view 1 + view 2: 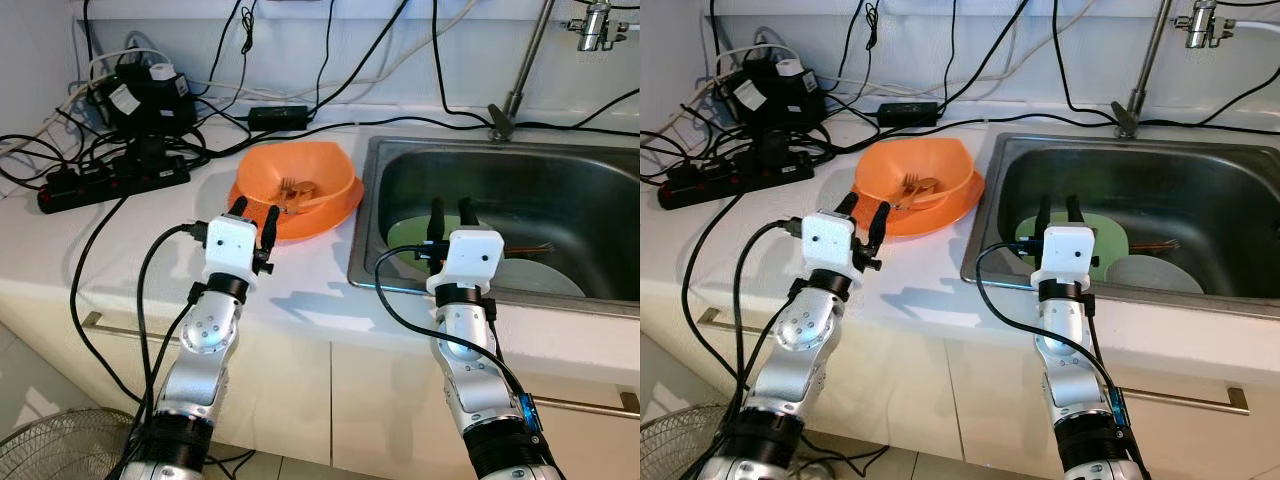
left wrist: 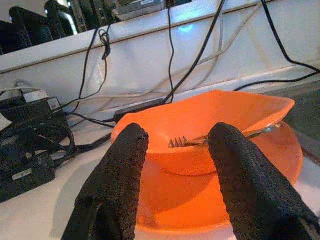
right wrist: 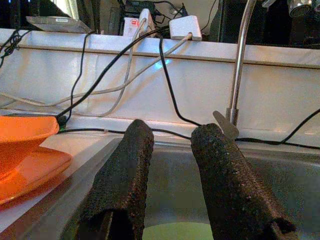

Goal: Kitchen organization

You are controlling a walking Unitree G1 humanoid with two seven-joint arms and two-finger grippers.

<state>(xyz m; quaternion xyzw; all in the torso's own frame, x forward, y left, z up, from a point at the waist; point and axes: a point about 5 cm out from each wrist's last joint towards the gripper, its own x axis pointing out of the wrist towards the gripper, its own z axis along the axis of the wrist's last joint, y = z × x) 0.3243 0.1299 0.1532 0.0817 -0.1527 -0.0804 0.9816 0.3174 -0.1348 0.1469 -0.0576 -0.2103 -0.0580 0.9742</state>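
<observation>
- Left claw (image 1: 255, 214) spread, just short of the orange bowl (image 1: 300, 180); right claw (image 1: 451, 213) spread over the sink (image 1: 400, 160).
- Bowl looks light, stiff, slick; pinch its near rim, or the loose fork (image 2: 200, 141) may slide.

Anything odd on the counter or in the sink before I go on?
Yes. A power strip with a tangle of plugs and cables lies on the counter beside the sink; cables trail past the tap. The orange bowl holds a fork. No spills seen.

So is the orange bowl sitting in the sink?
No, the orange bowl sits on an orange plate on the counter, beside the sink.
</observation>
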